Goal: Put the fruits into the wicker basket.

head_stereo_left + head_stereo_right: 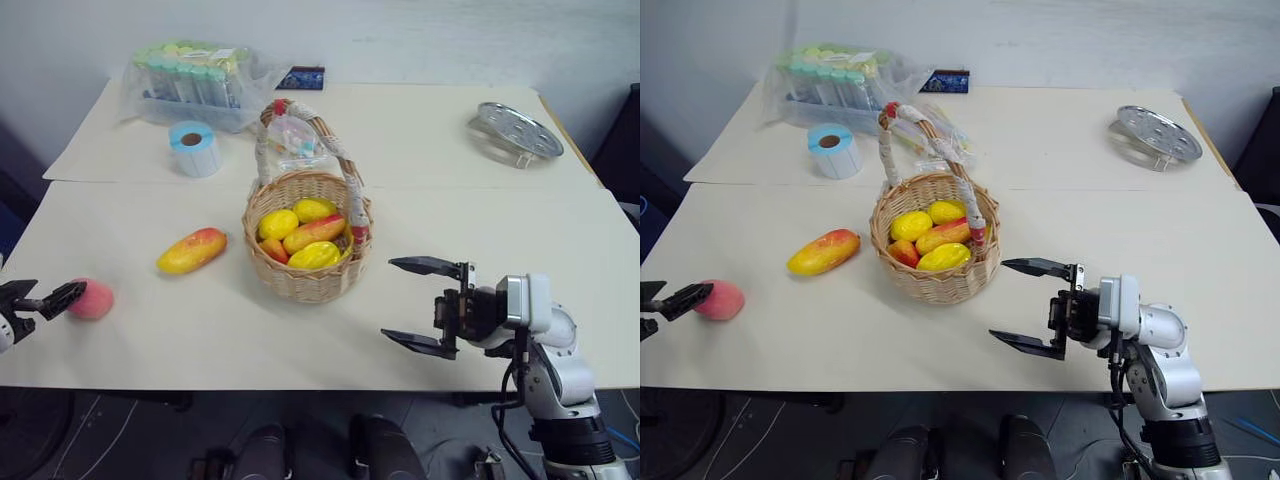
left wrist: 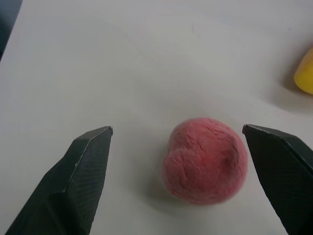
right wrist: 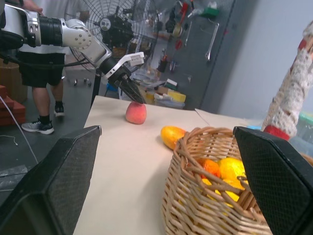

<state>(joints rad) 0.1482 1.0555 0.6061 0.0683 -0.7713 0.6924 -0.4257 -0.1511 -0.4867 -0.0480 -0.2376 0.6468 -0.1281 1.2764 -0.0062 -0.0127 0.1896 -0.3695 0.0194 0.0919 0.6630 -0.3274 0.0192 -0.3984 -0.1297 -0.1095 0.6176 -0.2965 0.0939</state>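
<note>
Left gripper [image 1: 40, 302] cut off by the picture's edge beside the peach [image 1: 92, 298], fruits [image 1: 300, 235] partly hidden behind the wicker basket [image 1: 305, 270] wall, contents of the plastic bag [image 1: 195, 85] beyond the basket unclear, mango [image 2: 304, 73] cropped at the frame's edge.

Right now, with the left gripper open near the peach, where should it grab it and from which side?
Grip the peach across its round middle, coming in low from the table's left edge, as the left gripper already points. It sits alone on the table, apart from the mango, and its rounded body offers no better hold. In the left wrist view it lies nearer one finger, so probably centre it first.
</note>
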